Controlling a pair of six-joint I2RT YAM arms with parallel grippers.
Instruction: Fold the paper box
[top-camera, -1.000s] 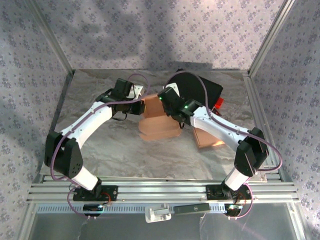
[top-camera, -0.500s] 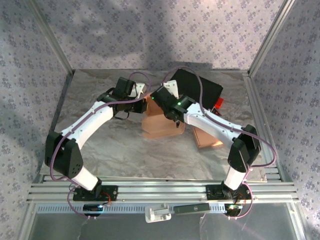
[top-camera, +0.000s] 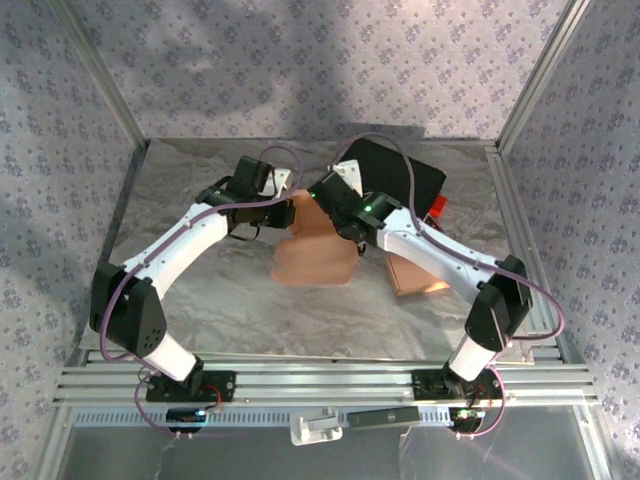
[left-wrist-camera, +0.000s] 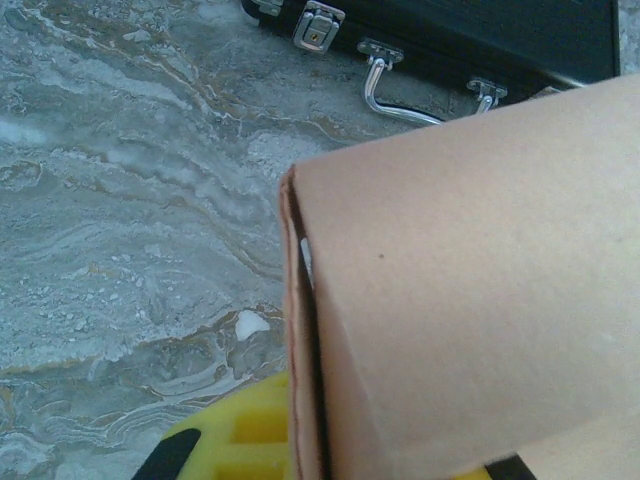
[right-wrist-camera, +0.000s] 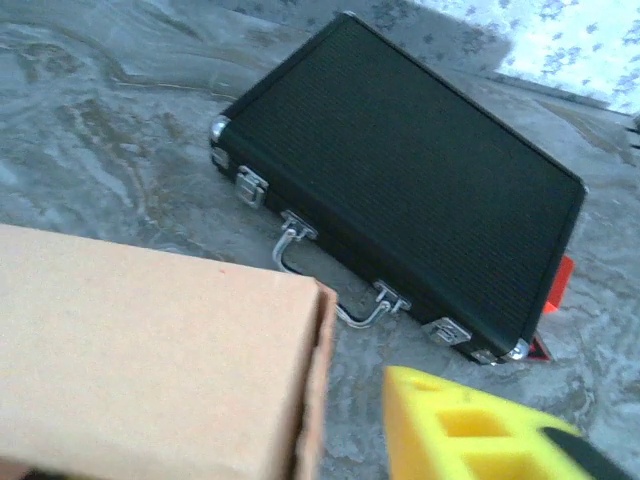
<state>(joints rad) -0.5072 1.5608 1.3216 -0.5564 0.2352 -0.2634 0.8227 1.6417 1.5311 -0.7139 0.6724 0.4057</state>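
One box (left-wrist-camera: 470, 290) in closed left jaws

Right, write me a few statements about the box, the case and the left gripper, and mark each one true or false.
1. The black case is closed, with its handle side toward the paper box. True.
2. The paper box lies flat against the table's left edge. False: it is near the middle of the table, between the two arms.
3. The left gripper is shut on a wall of the paper box. True.
4. The black case sits at the near left corner. False: it lies at the far right of the table.
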